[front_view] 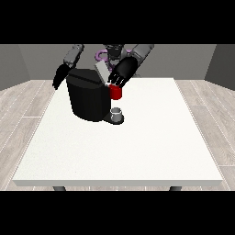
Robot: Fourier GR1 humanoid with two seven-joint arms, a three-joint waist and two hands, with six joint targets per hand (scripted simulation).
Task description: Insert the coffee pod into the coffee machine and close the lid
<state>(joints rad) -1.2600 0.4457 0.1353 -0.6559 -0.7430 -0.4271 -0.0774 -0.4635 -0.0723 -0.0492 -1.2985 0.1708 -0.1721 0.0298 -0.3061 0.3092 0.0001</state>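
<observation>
The black coffee machine [87, 97] stands on the white table [137, 147] at the back left. Its grey lid [101, 71] is tilted up at the top. A red thing at the machine [116, 92] shows on its right side. Below it, a grey thing [117, 113] sits on the machine's base plate. The hand at the view's right [121, 73] reaches down to the right of the lid, fingers stretched out and ending just above the red thing. The hand at the view's left [59, 78] hangs beside the machine's left side with straight fingers, holding nothing.
The table's front edge [119, 182] and right edge are far from both hands. A purple ring-shaped part [100, 56] shows on the robot's body behind the machine.
</observation>
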